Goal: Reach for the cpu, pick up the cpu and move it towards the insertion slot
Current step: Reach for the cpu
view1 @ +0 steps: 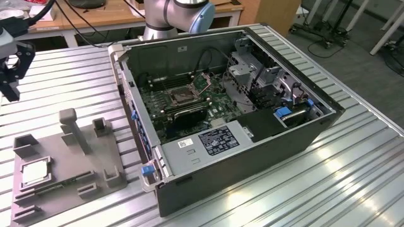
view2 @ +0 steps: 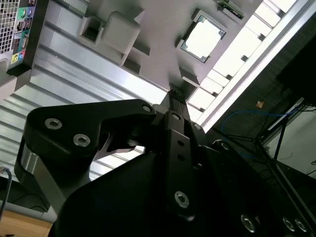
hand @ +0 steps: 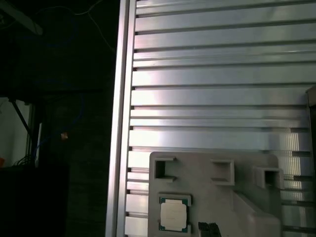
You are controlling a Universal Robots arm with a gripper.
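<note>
One gap matters: gripper [view1: 11, 92] hangs at the exterior view's left, cpu [view1: 36, 174] lies flat in its tray [view1: 85, 163] nearer the camera, well apart; jaws shut, empty.

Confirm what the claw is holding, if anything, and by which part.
Nothing held. The claw hangs above the table, apart from the cpu lying in its tray recess.
</note>
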